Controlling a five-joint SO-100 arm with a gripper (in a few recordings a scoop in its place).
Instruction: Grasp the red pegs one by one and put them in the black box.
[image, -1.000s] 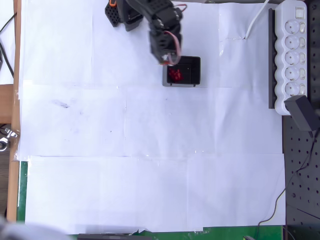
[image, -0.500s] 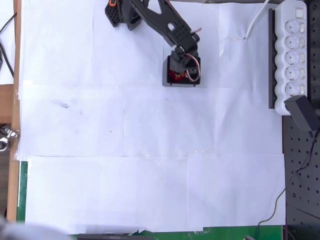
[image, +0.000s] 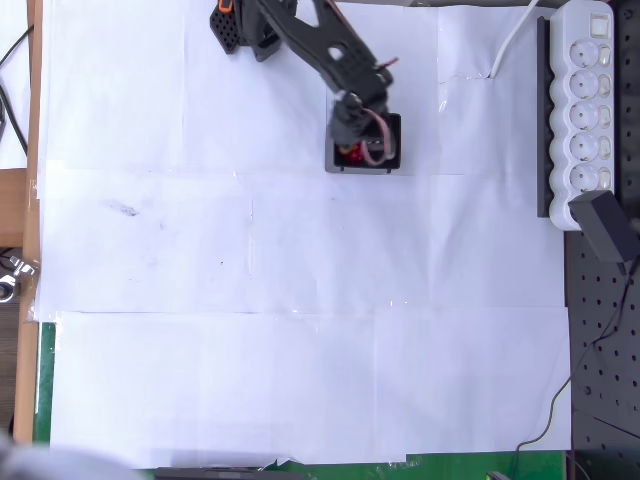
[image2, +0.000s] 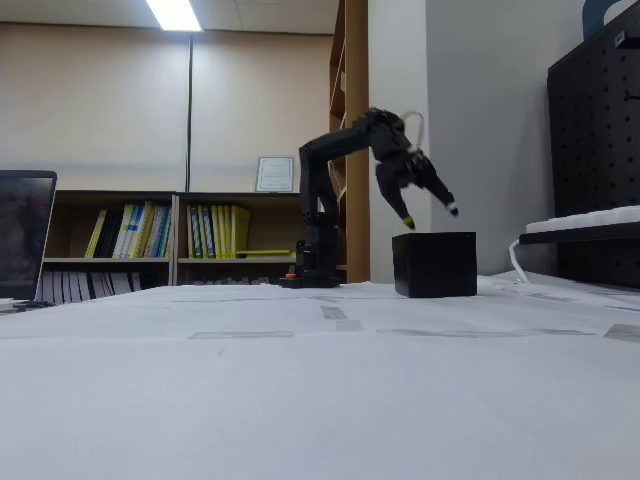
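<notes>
In the fixed view, low at table level, white paper sheets (image2: 330, 400) fill the near ground, and beyond them the black box (image2: 434, 264) stands on the table with its walls hiding whatever lies inside. Above it the gripper (image2: 430, 216) hangs with its two fingers spread apart, one tip low over the box's left rim, the other higher to the right, nothing between them. The overhead view looks into the black box (image: 392, 163), where the red pegs (image: 347, 153) show as a small red cluster at its left side, partly covered by the gripper (image: 362, 146). Farther back, the arm's base (image2: 310, 268) stands before a bookshelf (image2: 165, 240); the overhead view adds a white power strip (image: 585, 105) at the right edge.
</notes>
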